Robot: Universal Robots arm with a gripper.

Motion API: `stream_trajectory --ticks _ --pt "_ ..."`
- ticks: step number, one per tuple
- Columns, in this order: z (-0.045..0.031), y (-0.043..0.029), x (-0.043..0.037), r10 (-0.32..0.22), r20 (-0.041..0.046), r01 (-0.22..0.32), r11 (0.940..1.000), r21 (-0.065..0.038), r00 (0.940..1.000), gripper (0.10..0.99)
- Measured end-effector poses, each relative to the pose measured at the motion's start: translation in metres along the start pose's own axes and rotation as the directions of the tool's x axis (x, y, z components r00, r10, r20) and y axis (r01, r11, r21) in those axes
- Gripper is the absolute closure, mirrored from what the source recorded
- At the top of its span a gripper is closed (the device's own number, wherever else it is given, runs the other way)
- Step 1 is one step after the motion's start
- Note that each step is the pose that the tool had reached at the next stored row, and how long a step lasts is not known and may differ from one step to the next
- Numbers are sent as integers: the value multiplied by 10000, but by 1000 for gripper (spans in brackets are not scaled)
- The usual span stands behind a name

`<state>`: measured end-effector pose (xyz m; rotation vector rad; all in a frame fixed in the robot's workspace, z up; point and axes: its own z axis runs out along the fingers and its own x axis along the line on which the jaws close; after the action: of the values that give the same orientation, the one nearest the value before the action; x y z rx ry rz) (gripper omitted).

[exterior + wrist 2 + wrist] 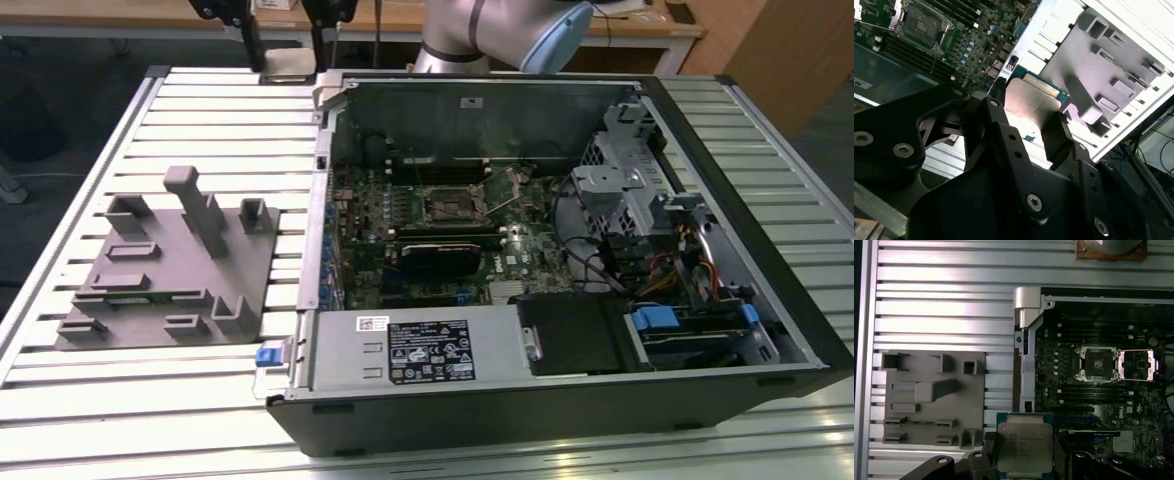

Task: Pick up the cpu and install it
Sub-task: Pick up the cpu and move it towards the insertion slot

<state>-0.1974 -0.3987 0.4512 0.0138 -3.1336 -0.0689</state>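
The cpu (1024, 446), a small flat square chip with a silver-grey metal top and a green rim, sits between the black fingers (988, 452) of my gripper (1024, 462), which is shut on it. In the second wrist view the cpu (1029, 100) is clamped by its two edges in the gripper (1029, 112). In the exterior view the gripper (287, 50) hangs with the cpu (288, 68) over the slatted table, just outside the far corner of the open computer case on the exterior view's left. The motherboard's socket (1098, 362) lies open, its metal load plate (1137, 365) flipped aside.
A grey plastic tray (174, 270) with upright blocks lies on the slatted aluminium table (214, 130), on the exterior view's left of the case (561, 410). Inside the case are the motherboard, a power supply (414, 345), drive cages and cables. The case wall (320, 170) stands between tray and board.
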Motion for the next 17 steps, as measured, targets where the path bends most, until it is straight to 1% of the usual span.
stream_trajectory --ticks 17 --pt "1 4 -163 0 -1 0 10000 0 10000 549"
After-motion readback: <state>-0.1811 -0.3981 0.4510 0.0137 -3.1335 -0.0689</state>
